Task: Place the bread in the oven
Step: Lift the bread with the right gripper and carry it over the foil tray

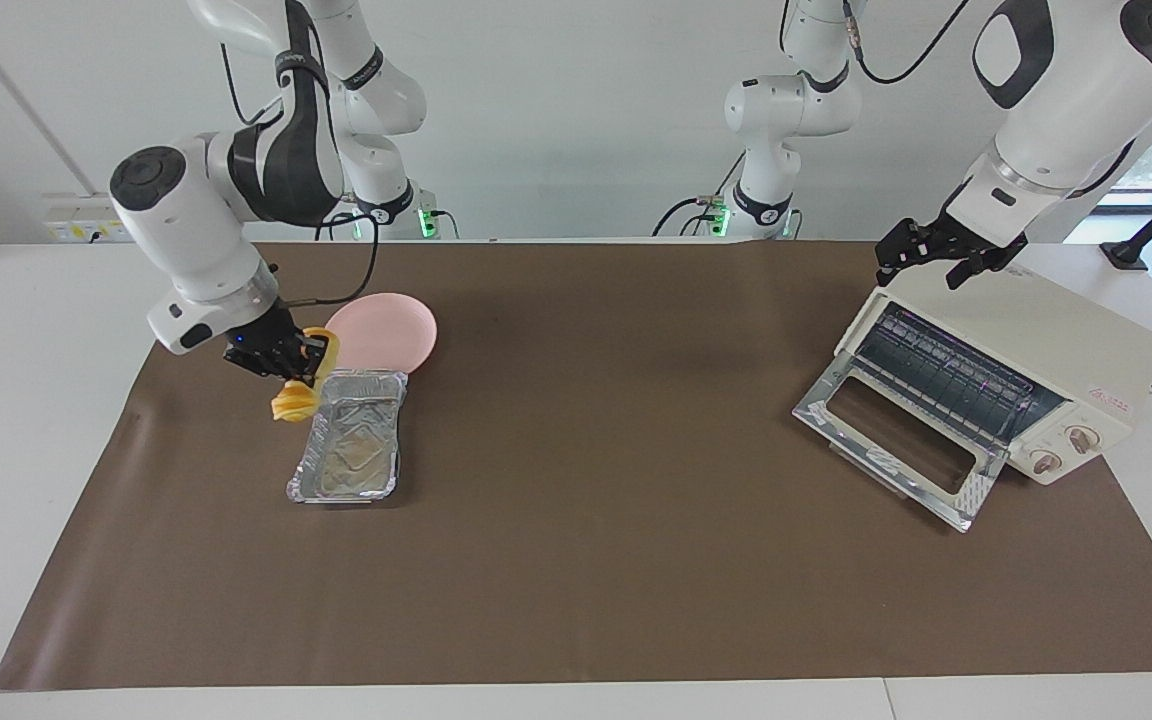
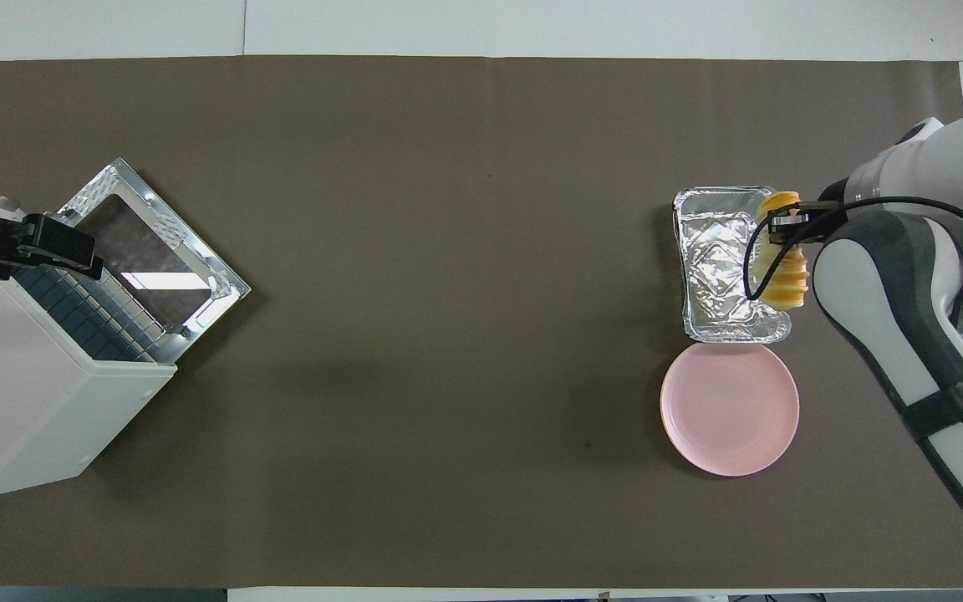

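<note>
We see the right gripper (image 1: 308, 362) clamped on the ridged yellow-orange bread loaf (image 1: 296, 400), held raised over the edge of the crinkled silver foil tray (image 1: 351, 480), beside the round pink plate (image 1: 391, 325). The left gripper (image 1: 936, 262) hovers over the cream-white toaster oven (image 1: 1066, 340), whose glass door (image 1: 896, 440) hangs open at the left arm's end of the table; its fingers are wide open.

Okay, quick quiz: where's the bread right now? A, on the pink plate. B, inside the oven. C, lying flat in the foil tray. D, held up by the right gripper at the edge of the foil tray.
D: the right gripper has its jaws shut on the bread, which hangs over the edge of the foil tray; the pink plate and the open oven hold no bread.
</note>
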